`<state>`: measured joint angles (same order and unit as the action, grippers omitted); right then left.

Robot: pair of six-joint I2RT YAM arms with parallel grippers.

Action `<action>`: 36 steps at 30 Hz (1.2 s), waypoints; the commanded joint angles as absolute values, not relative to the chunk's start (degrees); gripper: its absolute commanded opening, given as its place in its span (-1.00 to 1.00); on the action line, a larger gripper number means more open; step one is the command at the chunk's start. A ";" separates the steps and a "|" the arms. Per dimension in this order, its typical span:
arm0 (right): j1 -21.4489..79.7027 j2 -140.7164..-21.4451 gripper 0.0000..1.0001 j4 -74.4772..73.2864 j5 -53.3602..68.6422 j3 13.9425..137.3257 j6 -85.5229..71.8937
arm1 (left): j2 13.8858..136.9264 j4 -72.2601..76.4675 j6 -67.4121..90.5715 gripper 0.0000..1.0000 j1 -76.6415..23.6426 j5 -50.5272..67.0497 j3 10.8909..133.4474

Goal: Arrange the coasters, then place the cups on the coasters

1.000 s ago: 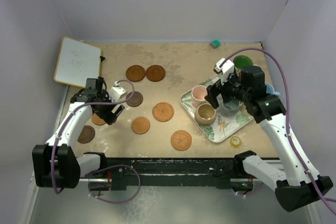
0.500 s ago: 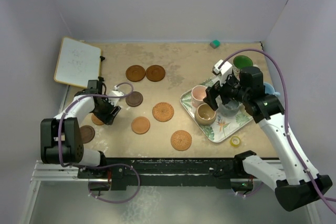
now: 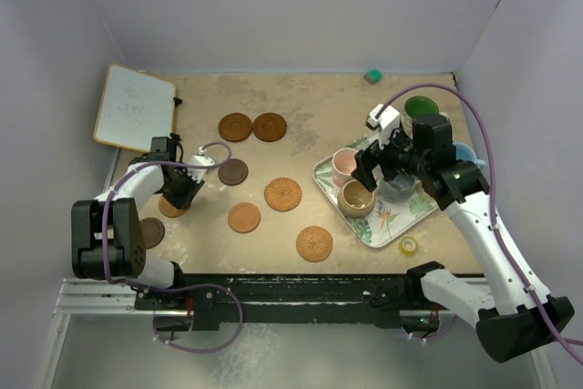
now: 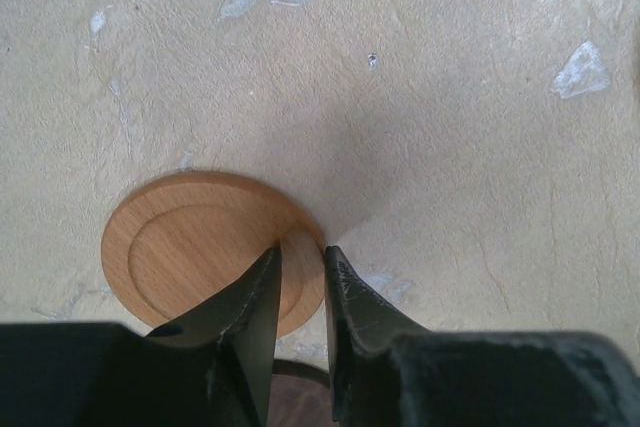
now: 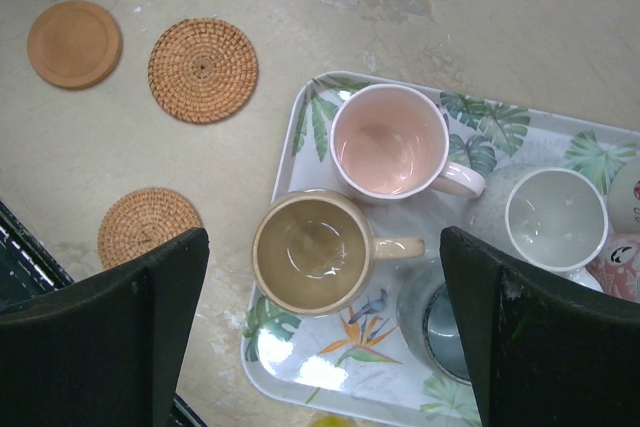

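Note:
A light orange coaster [image 4: 190, 247] lies flat at the table's left, and my left gripper [image 4: 302, 252] is shut on its right rim, one finger over the disc and the other just outside its edge. In the top view that gripper [image 3: 176, 198] hides part of that coaster [image 3: 168, 209]. Several other coasters lie scattered: two brown [image 3: 235, 127], two dark, two woven [image 3: 283, 194], an orange one [image 3: 244, 218]. My right gripper [image 5: 320, 237] hangs open above the tan cup [image 5: 312, 250], beside the pink cup [image 5: 388, 140], a grey cup [image 5: 555, 217] and a slate cup [image 5: 440, 322].
The cups stand on a leaf-patterned tray [image 3: 401, 225] at the right, with a green cup [image 3: 421, 107] behind it. A yellow tape roll [image 3: 409, 245] lies near the tray's front corner. A whiteboard [image 3: 135, 107] sits at the back left and a small green block [image 3: 373, 76] by the back wall.
My left gripper has come down onto the light orange coaster and its jaws have narrowed from wide apart to a thin gap. The right arm has barely shifted.

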<state>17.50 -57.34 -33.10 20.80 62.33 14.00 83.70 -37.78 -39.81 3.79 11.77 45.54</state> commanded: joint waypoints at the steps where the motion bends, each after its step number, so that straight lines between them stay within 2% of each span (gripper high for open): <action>1: 17.23 -56.74 1.00 -32.08 22.80 62.39 14.63 | 84.59 -39.74 -41.58 -0.61 3.94 14.97 45.22; 6: 17.20 -56.70 1.00 -31.91 22.44 62.27 14.68 | 83.55 -39.91 -42.16 -0.65 1.31 15.01 43.87; 14: 17.17 -56.70 1.00 -31.74 21.39 61.98 14.81 | 84.46 -40.29 -40.69 -0.67 -8.48 12.66 42.89; 27: 17.20 -57.65 1.00 -31.58 20.57 61.73 15.20 | 83.61 -43.60 -40.45 -0.70 -14.07 17.39 44.90; 36: 16.80 -57.31 1.00 -31.30 19.50 61.55 15.62 | 88.79 -42.52 -37.54 -0.70 -24.19 17.67 47.43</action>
